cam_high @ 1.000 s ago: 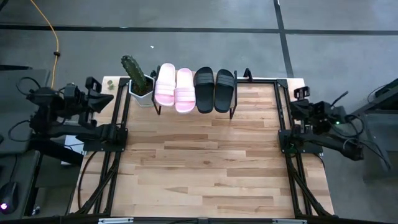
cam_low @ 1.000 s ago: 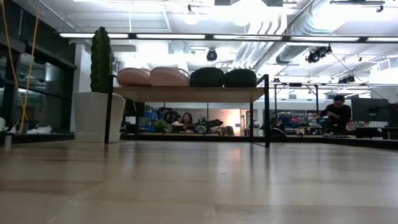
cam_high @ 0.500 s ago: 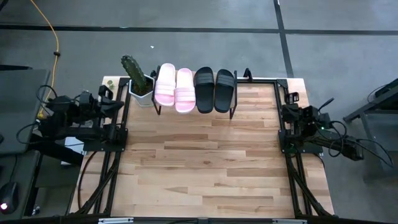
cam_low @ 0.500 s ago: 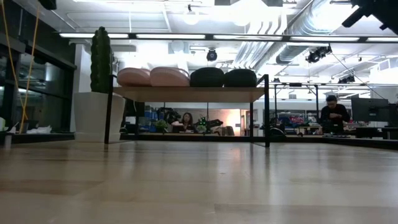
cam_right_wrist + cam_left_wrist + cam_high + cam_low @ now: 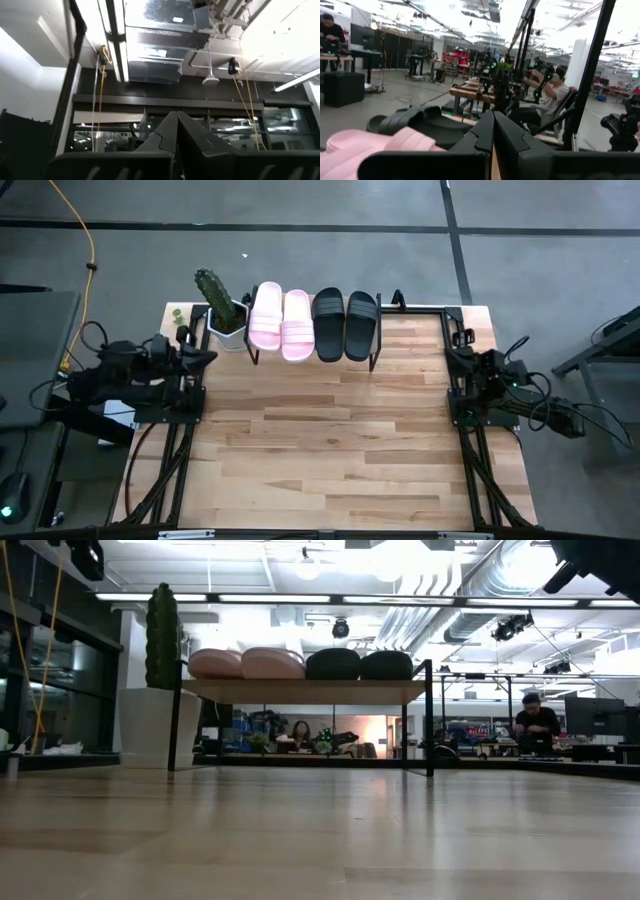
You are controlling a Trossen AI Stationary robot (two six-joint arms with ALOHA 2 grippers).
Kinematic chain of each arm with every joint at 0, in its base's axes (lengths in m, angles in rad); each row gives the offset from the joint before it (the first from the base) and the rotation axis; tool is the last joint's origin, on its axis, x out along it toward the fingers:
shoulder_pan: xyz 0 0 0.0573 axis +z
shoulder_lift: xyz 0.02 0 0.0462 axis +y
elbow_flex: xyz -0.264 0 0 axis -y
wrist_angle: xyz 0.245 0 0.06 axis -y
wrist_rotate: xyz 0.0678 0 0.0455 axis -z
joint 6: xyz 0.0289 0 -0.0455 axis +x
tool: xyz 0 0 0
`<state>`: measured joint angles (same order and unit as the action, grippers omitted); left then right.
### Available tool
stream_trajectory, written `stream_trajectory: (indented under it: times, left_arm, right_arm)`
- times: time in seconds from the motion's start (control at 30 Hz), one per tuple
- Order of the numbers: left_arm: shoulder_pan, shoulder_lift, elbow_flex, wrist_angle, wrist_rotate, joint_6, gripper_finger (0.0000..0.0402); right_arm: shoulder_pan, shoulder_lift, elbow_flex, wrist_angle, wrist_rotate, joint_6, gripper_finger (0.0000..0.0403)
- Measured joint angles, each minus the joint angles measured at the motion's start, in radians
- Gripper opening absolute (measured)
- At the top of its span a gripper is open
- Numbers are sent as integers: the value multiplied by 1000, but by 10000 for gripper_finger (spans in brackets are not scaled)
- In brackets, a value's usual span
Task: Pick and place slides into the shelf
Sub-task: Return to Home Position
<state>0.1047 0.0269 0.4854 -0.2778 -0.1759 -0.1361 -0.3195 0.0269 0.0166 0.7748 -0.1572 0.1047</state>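
slides (image 5: 298, 326): rounded straps, pink, black | shelf (image 5: 300, 691): wooden board | left, right jaws closed

grey concrete floor (image 5: 300, 260) | ceiling: pale ducts (image 5: 430, 600), strip lights (image 5: 300, 597) | far: workbench (image 5: 585, 747), monitor (image 5: 590, 715), standing person (image 5: 537, 718)

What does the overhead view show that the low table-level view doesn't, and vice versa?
High view only: the whole left arm and right arm, at the table's left and right edges. Low view only: the open space under the shelf's board, with people in the room behind. Both: two pink slides and two black slides on the shelf, cactus beside it.
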Motion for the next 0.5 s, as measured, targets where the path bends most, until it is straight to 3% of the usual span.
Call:
stream_trajectory:
  times: [0.23,0.5]
  left_arm:
    - [0,0,-90,19,3,-29,1]
    - [0,0,-220,217,3,-47,1]
  right_arm:
    - [0,0,0,-69,47,-9,0]
    - [0,0,0,-80,48,-16,0]
